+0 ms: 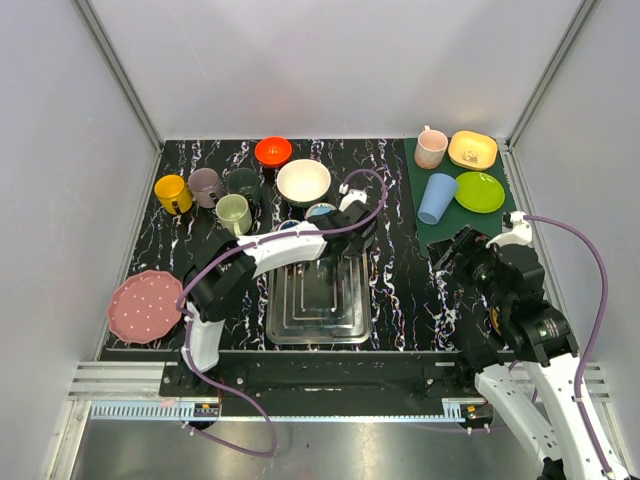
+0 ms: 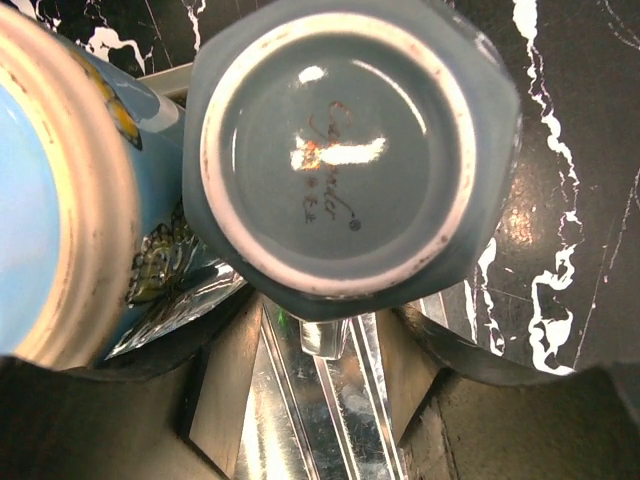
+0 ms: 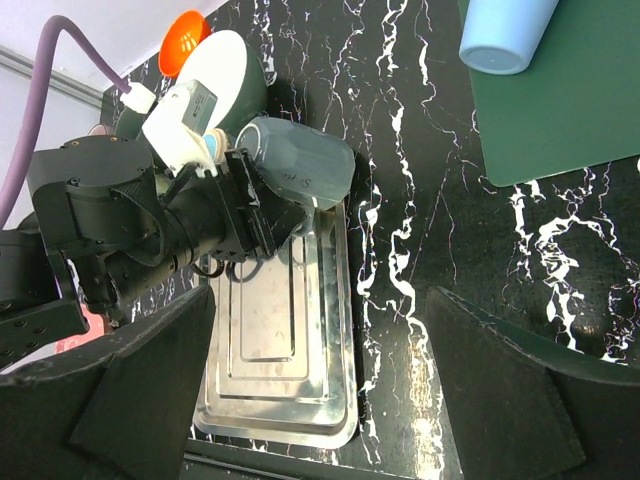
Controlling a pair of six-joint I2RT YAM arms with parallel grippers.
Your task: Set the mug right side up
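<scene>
Eight ceramic mugs (image 1: 172, 193) (image 1: 205, 185) (image 1: 243, 183) (image 1: 233, 213) (image 1: 431, 148) (image 1: 320, 210) (image 3: 300, 170), three plastic plates (image 1: 145, 305) (image 1: 472, 150) (image 1: 480, 191), two round bowls (image 1: 273, 151) (image 1: 303, 182), one pale blue tumbler (image 1: 436, 197), one steel tray (image 1: 318, 300), one green mat (image 1: 455, 228).

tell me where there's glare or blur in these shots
left wrist view: hard glare spot on the base of the grey mug, the blue cup beside it blurred; right wrist view: own fingers dark and soft; top external view: evenly lit, sharp

The underside of the mug (image 2: 350, 150) carries a dark maker's mark in slanted cursive inside the foot ring; it seems to open with a capital C, but glare cuts across its middle and the word cannot be read; a tiny round symbol sits at its end; no other writing is legible in any view.
</scene>
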